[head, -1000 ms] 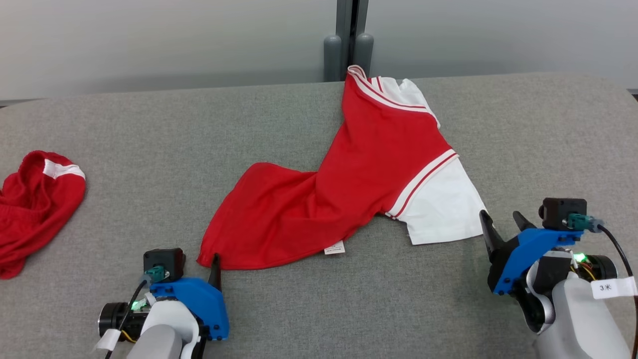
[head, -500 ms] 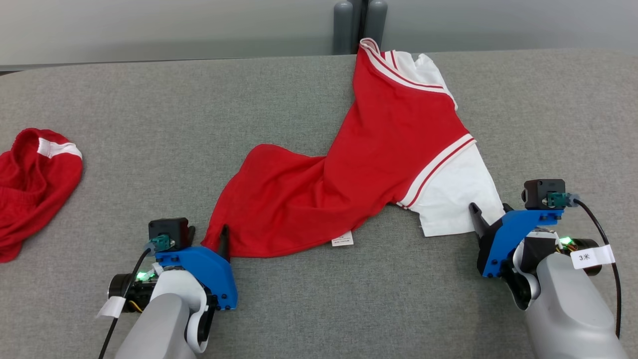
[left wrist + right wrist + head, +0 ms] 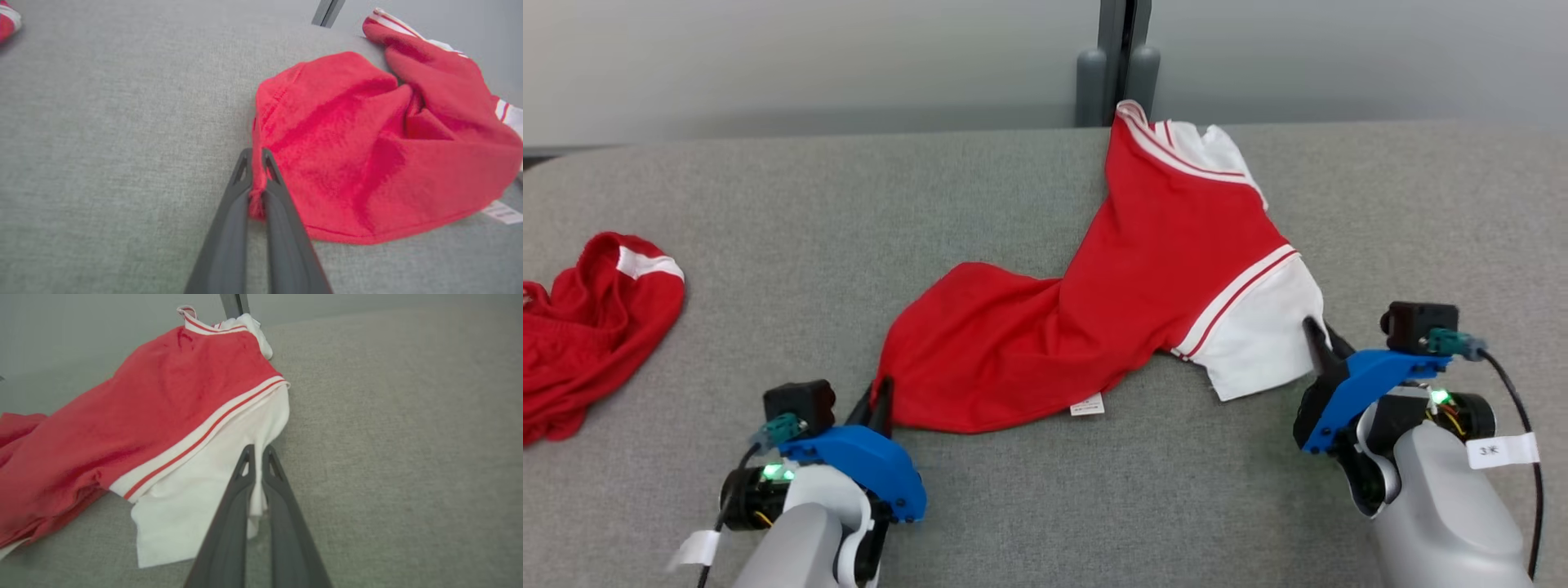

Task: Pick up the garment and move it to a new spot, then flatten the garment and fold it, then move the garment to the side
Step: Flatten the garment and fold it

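My left fingers point(image 3: 880, 388) were closed tight on the near left hem corner of a crumpled red knit shirt with white sleeves and red-and-white striped trim point(image 3: 1094, 327), with a tuft of red cloth bunched between them. The shirt lay sprawled across the middle of the grey fabric-covered bench point(image 3: 768, 229), running on a slant from near left to far right. My right fingers point(image 3: 1315, 335) were closed as well, pinching the edge of its white sleeve at the near right. The shirt's far end reached the bench's back edge, just in front of two dark grey posts point(image 3: 1119, 73). A small white label point(image 3: 1088, 405) stuck out from the near hem. Well apart, at the bench's left end, lay a second rumpled red garment with a white band point(image 3: 596, 335).
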{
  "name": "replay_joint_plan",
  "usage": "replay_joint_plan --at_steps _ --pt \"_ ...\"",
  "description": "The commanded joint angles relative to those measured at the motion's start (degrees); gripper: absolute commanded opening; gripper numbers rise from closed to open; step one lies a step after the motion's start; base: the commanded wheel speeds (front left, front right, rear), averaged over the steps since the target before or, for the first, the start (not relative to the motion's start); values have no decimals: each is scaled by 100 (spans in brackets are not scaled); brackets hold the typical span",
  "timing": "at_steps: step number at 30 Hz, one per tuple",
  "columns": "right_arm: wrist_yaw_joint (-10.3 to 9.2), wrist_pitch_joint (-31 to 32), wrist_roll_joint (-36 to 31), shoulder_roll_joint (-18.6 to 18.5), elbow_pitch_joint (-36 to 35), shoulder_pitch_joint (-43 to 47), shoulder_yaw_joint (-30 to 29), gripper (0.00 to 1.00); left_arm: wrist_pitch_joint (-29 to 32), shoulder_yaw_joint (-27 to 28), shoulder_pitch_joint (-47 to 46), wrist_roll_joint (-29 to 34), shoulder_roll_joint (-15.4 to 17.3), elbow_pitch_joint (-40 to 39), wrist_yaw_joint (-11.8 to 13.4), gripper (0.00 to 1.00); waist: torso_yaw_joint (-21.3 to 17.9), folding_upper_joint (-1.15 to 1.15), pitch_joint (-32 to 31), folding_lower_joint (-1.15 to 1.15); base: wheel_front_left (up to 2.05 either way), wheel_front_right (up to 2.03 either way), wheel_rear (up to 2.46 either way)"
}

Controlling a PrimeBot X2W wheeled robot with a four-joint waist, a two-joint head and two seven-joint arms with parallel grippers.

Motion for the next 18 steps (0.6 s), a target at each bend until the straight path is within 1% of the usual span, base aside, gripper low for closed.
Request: replay_joint_plan --at_steps 1,3,4,7,9,12,18 --pt "3 -91 200 -33 -276 165 30 0 -133 94 42 -95 51 -260 -36 0 -108 -2 -207 -1 0 0 0" --pt "3 -135 391 -33 -703 293 34 0 -230 253 159 -296 39 -582 -97 0 -148 -2 -349 -1 0 0 0" --pt "3 -135 391 -33 -703 293 34 0 -230 253 159 -296 39 -582 -97 0 -148 -2 -349 -1 0 0 0" --pt "3 -69 644 -34 -1509 549 -17 0 -285 545 301 -740 4 -1271 -207 0 -220 -2 -523 -1 0 0 0" --pt "3 102 921 -26 -2131 776 74 0 -233 715 443 -990 7 -1780 -230 0 -266 -2 -626 -1 0 0 0" --pt "3 387 1294 -98 -3119 1152 12 0 -102 928 646 -1256 78 -2606 -160 0 -334 -2 -732 -1 0 0 0" --pt "3 836 1527 -85 -5058 1660 -275 0 340 1168 950 -1696 141 -4200 22 0 -399 -2 -810 -1 0 0 0"
